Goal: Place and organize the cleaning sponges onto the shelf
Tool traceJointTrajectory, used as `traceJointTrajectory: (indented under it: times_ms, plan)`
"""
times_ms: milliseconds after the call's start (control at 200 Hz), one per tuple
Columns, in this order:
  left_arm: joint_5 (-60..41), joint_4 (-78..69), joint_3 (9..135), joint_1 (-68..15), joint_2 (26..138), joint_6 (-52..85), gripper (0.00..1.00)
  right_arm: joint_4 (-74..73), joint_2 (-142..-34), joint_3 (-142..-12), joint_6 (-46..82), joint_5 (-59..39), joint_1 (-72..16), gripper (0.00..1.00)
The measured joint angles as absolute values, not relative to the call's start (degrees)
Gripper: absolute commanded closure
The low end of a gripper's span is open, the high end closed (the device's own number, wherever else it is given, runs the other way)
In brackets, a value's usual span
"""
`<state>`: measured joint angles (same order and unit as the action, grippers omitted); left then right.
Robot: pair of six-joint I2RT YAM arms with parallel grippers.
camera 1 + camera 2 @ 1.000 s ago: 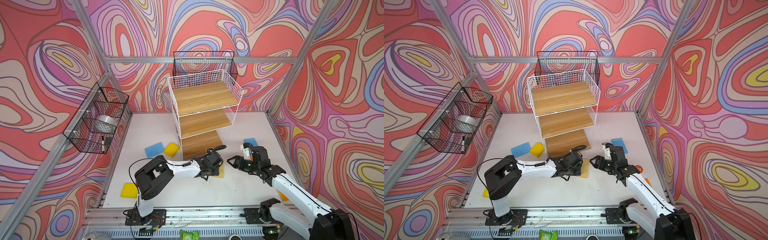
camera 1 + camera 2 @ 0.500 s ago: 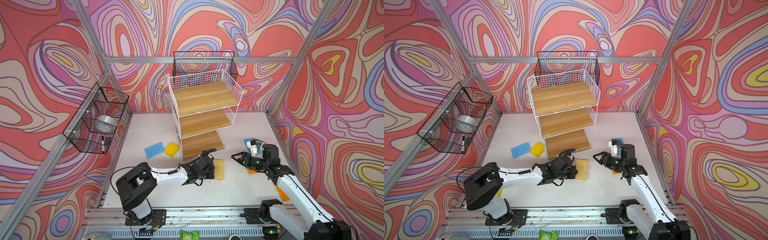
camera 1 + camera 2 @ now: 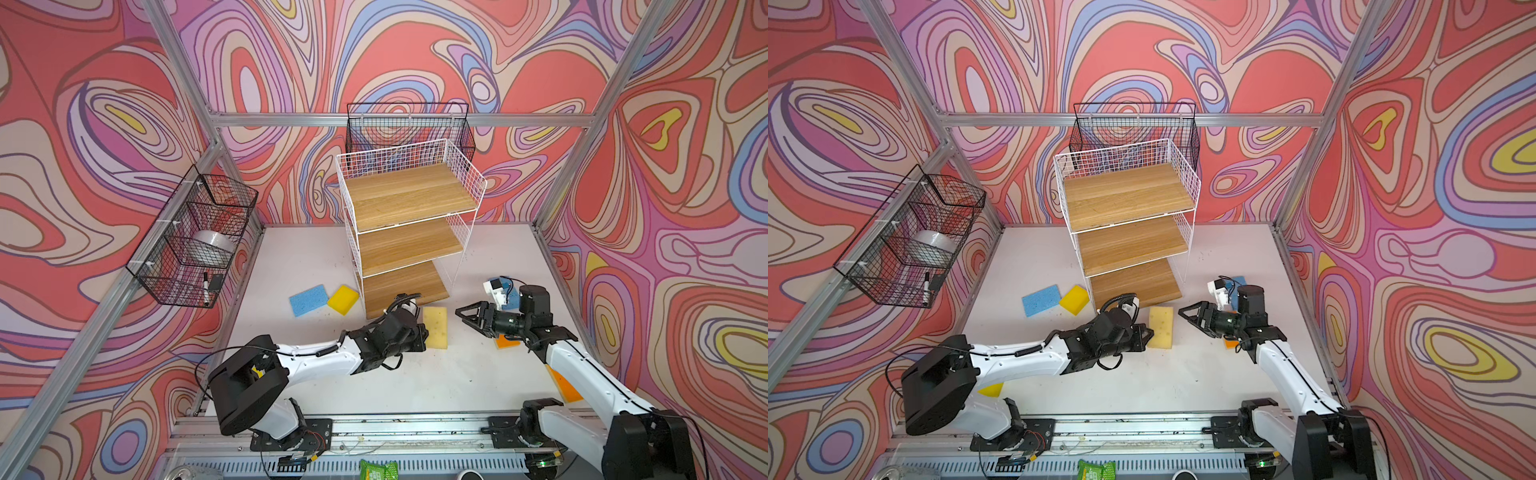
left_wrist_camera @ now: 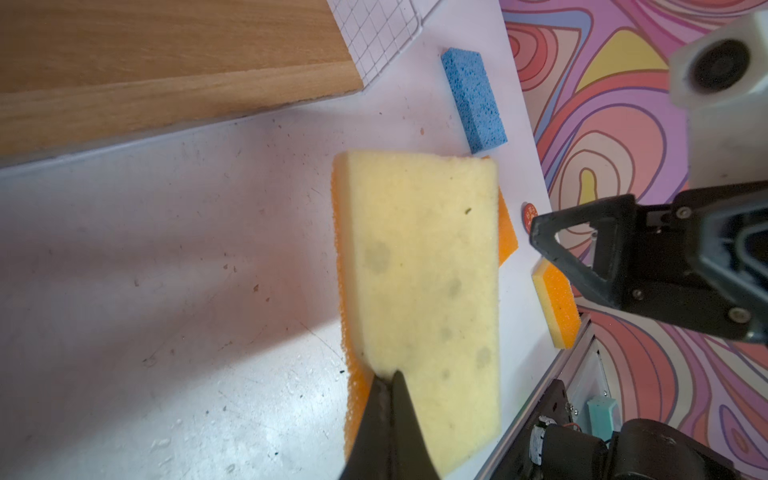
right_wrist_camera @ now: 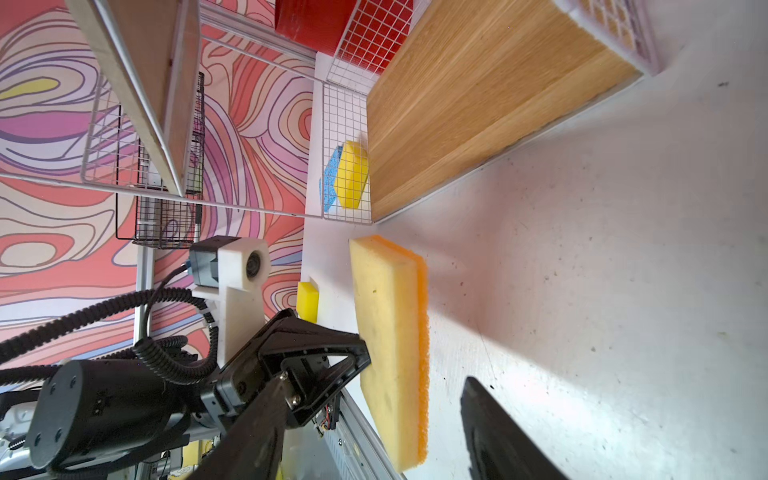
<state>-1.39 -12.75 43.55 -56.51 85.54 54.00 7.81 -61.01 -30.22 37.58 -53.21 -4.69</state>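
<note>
The left gripper pinches the left edge of the cream-faced sponge, just in front of the lowest board of the shelf. The right gripper faces that sponge from the other side, jaws spread, apart from it. A blue sponge and a yellow sponge lie together (edge against edge) on the table left of the shelf, and an orange sponge shows under the right arm
</note>
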Motion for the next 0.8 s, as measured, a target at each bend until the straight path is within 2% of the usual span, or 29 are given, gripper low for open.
traceJointTrajectory:
  times_ms: [345,516,656,796]
  plan:
    - [-1.9,-16.8,42.7,-55.0,85.5,54.9,1.0,3.6,-65.7,-30.0,39.1,-52.9,-9.5,0.4]
    - [-2.7,-19.7,42.7,-54.1,86.6,55.4,1.0,1.1,-68.2,-30.0,39.8,-52.9,-10.7,0.46]
    - [-3.6,-22.3,42.7,-53.3,89.4,56.0,1.0,0.0,-70.0,-30.0,40.2,-52.7,-11.0,0.56]
    - [-4.5,-23.4,42.7,-52.8,90.9,56.3,1.0,-0.7,-71.1,-30.0,40.4,-52.6,-11.0,0.58]
